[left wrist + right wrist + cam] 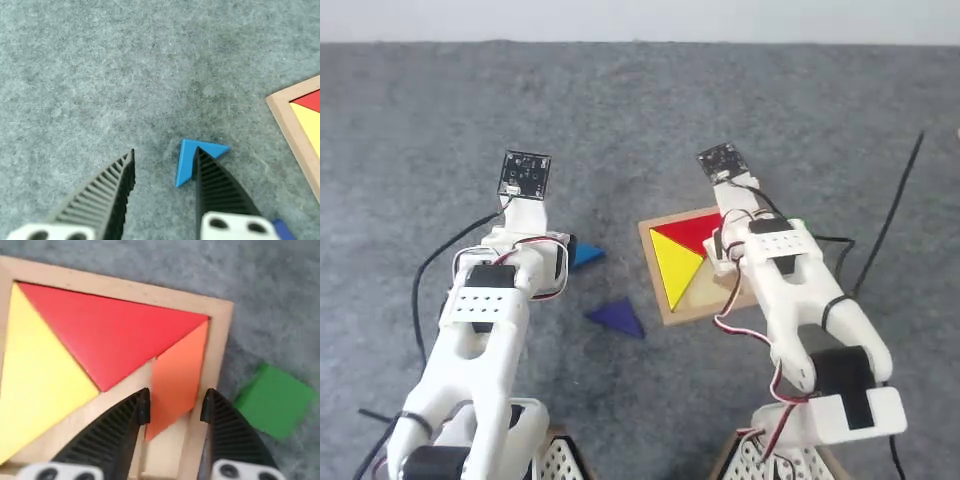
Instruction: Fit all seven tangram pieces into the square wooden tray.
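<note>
Your left fingers (165,152) stand apart with bare grey counter (100,75) between them. One fingertip sits over the light blue triangle (186,162), which lies flat on the counter just beside the gap, not inside it. From above, that light blue triangle (586,254) shows beside the left arm, and a dark blue triangle (617,317) lies near it, both apart from the tray (653,270).

Your right fingers (175,397) are over the tray (220,350) and part open around the orange piece (177,372), one finger beside each long edge. The orange piece lies along the tray's wall, touching the red triangle (115,335). The yellow triangle (40,375) lies against the red one's other side. A green square (275,400) rests on the counter just outside that wall.
</note>
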You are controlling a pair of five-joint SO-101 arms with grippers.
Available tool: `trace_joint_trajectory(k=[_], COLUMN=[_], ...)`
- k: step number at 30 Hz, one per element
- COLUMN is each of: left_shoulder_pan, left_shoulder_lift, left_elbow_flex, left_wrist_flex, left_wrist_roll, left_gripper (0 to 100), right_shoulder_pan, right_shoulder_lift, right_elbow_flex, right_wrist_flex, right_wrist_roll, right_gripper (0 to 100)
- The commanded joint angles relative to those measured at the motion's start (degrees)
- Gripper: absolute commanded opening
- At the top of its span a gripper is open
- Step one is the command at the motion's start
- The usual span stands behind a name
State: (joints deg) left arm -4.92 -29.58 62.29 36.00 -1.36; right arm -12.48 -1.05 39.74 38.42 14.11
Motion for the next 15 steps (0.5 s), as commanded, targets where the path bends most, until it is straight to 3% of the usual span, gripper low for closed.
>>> trace_joint_trajectory(k=[1, 9, 15], left_shoulder_pan=[0.35, 0.35, 0.35], left_shoulder_lift=[-2.11, -2.11, -2.11], left_elbow_flex=[-0.48, -0.48, -0.48], left_wrist_flex=[-1.14, -1.23, -1.14], left_wrist_roll=[-0.44, -0.44, -0.44], left_gripper=[19, 19, 19], right_shoulder_pan=[1.63, -0.66, -1.1], right_shoulder_lift=[-3.38, -26.68, -25.98], right_elbow_flex=[-2.2, 15.91, 18.37], right_wrist_flex=[-0.13, -1.1, -1.01], right_wrist_roll=[-1.93, -1.49, -1.41], right_gripper=[19.5, 19.7, 19.7])
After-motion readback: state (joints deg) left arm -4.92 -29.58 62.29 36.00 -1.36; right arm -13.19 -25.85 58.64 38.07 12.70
